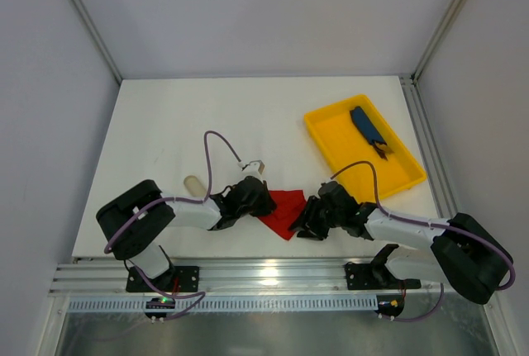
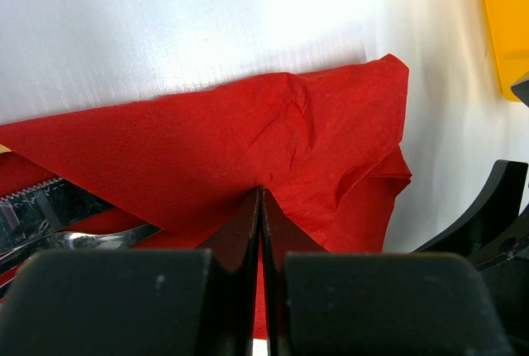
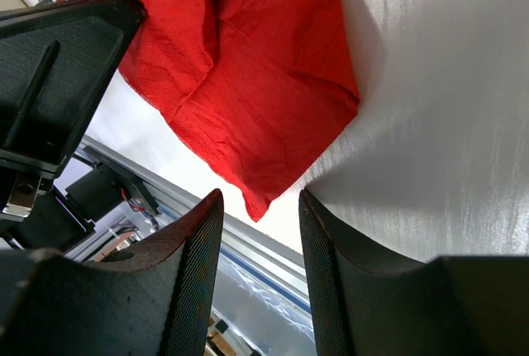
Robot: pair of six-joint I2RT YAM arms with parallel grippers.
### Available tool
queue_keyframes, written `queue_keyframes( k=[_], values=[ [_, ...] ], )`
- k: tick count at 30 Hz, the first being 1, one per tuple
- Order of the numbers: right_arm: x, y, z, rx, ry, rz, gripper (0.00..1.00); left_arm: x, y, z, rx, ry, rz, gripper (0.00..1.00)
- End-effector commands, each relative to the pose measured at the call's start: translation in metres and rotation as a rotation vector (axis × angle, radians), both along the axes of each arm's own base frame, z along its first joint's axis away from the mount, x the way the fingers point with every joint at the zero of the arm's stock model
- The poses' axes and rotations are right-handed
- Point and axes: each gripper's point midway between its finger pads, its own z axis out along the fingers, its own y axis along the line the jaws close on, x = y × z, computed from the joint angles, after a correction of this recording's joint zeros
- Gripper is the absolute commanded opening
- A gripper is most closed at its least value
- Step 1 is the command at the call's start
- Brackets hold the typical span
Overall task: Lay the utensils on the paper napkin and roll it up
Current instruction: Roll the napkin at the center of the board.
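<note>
While the left gripper [image 2: 261, 197] has its jaws pressed together on a fold of the paper napkin [image 2: 248, 133], the right gripper [image 3: 260, 201] hangs low w/ jaws apart, nothing gripped btw them; the napkin's near corner reaches just inside that gap. Napkin lies on the table [image 1: 207, 116] near the front edge, btw the two grippers, folded over itself, not flat; creases fan out from the left pinch point and red paper shows in the slit btw the left fingers, so prob a real pinch, not just a touch. Utensils [image 2: 91, 239]: shiny metal peeks out under the flap at lower left of the left wrist cam, so they're on the napkin, partly covered; can't tell fork vs spoon layout; top cam hides them under arms + paper. Step in hand, my read: rolling, early-to-mid; flap is over the metal but no tight tube yet. Left holds the edge prob so the thin paper doesn't spring back; right sits at the opposite corner prob to catch or tuck that end. Risk: paper tears, or utensils slide out the open side. Yellow tray [image 1: 339, 148] w/ dark-blue item [image 1: 364, 125] is well apart at right rear; beige sleeve [image 1: 193, 182] just beside the left arm; neither involved.
</note>
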Motion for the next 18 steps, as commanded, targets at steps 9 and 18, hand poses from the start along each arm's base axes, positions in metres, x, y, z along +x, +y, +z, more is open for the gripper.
queue_keyframes(
  k=[9, 18],
  values=[
    [0.0149, 0.0092, 0.0030, 0.033, -0.054, -0.035, 0.45, -0.0116, 0.0135, -0.0170, 0.076, 0.037, -0.009, 0.00],
    [0.0179, 0.0099, 0.0031, 0.026, -0.079, -0.036, 0.40, -0.0120, 0.0151, -0.0156, 0.083, 0.034, -0.008, 0.00]
  ],
)
